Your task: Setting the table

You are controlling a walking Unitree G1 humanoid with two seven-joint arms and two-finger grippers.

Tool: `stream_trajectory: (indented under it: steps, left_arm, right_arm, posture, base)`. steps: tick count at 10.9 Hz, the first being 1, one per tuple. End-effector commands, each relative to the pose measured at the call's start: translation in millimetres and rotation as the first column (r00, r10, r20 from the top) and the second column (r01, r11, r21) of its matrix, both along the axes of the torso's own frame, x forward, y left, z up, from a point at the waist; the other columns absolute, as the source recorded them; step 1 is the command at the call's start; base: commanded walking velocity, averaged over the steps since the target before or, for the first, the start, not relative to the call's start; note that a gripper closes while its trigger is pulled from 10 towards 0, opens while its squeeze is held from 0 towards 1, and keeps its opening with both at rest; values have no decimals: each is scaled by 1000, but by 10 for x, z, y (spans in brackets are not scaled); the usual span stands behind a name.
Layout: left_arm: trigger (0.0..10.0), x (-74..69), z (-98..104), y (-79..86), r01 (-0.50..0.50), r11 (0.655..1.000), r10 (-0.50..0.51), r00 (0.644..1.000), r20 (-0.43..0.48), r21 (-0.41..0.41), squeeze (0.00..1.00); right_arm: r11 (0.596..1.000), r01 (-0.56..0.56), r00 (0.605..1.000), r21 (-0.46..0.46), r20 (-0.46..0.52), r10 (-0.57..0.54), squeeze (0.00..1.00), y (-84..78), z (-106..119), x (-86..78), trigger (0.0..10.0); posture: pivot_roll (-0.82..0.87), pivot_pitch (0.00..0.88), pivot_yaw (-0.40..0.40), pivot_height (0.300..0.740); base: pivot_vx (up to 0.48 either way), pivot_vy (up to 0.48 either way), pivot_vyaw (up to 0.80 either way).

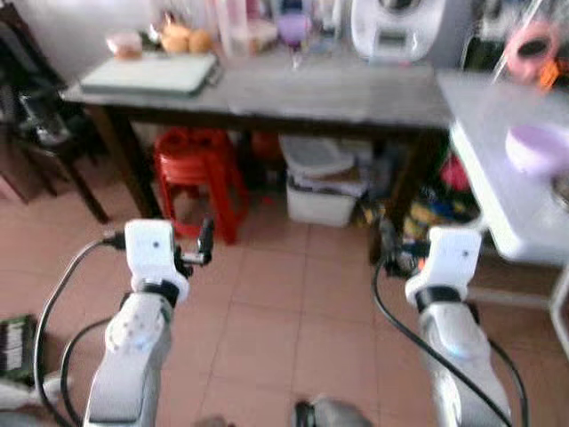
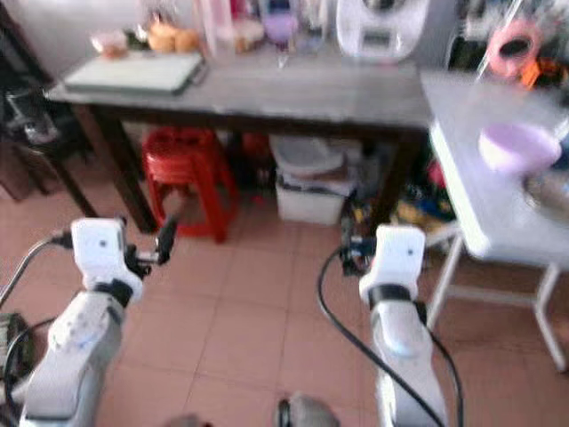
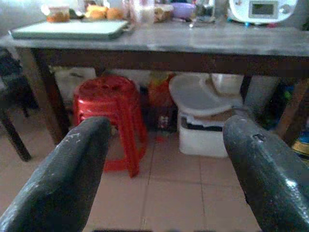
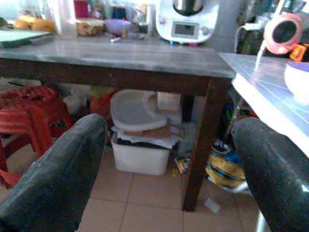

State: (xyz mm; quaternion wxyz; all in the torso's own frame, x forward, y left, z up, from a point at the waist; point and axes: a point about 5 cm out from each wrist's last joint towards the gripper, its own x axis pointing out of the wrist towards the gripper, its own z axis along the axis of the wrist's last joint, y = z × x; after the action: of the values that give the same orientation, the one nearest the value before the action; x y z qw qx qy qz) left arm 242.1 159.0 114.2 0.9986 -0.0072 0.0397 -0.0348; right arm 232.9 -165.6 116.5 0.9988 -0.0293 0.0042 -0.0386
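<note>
Nearest us, we see two white arms raised over the tiled floor [image 1: 293, 302]. The left end effector [image 3: 161, 164] has its two black fingers [image 3: 72, 169] spread wide with nothing between them. The right end effector [image 4: 169, 164] is likewise spread and holds nothing.

Beyond them, under the long grey worktop [image 1: 338, 93], we count one stack of red stools [image 1: 197, 173] and one white bin [image 1: 318, 182] with a loose lid lying on it. The stools stand toward the worktop's left end, the bin near its middle.

On the white worktop [image 1: 498, 178] at the right, one lilac bowl [image 1: 538, 147] sits near the front edge and one pink round object [image 1: 533, 49] stands at the far end.

Along the grey worktop's far edge we count one white kitchen machine [image 1: 396, 27] toward the right end, one purple bowl [image 4: 117, 25] near the middle, and two orange fruits [image 1: 185, 40]. One pale green tray [image 1: 151, 73] lies at the left end. The other jars there are too blurred to count.
</note>
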Motion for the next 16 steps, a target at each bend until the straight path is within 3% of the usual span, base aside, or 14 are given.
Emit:
stream_trajectory:
  steps: [1,5,8,9,10,15,16]
  left_arm:
    - [10000,12,18,-33,26,1000,-26,999,25,10,0]
    - [10000,30,30,-121,76,997,-76,997,30,20,0]
    - [10000,42,102,-173,129,992,-128,990,63,-16,0]
    - [10000,24,121,-174,151,988,-149,986,72,-26,0]
    - [10000,2,106,-133,141,990,-139,988,65,-23,0]
    - [10000,-24,91,-140,149,989,-147,988,50,-27,0]
    - [10000,-20,85,-125,135,991,-134,990,47,-20,0]
  right_arm:
    - [1000,-22,999,5,24,22,0,40,10,4,10000]
    - [998,21,999,-51,25,-20,0,-42,9,53,10000]
    - [999,14,1000,-42,22,-14,0,-13,9,77,10000]
    - [992,22,1000,-122,19,-20,0,-11,10,92,10000]
    - [999,39,999,-36,5,-39,0,23,-34,74,10000]
    - [997,20,1000,-81,-5,-21,0,-5,-43,41,10000]
    - [999,19,1000,-50,-14,-20,0,-18,-54,43,10000]
  posture:
    - [12,0,-7,740]
    - [10,0,9,740]
    - [14,0,9,740]
    - [17,0,8,740]
    - [16,0,8,740]
    - [12,0,12,740]
    - [12,0,13,740]
  base:
    - [394,0,0]
    - [461,0,0]
    - [0,0,0]
    - [412,0,0]
    - [439,0,0]
    - [438,0,0]
    - [386,0,0]
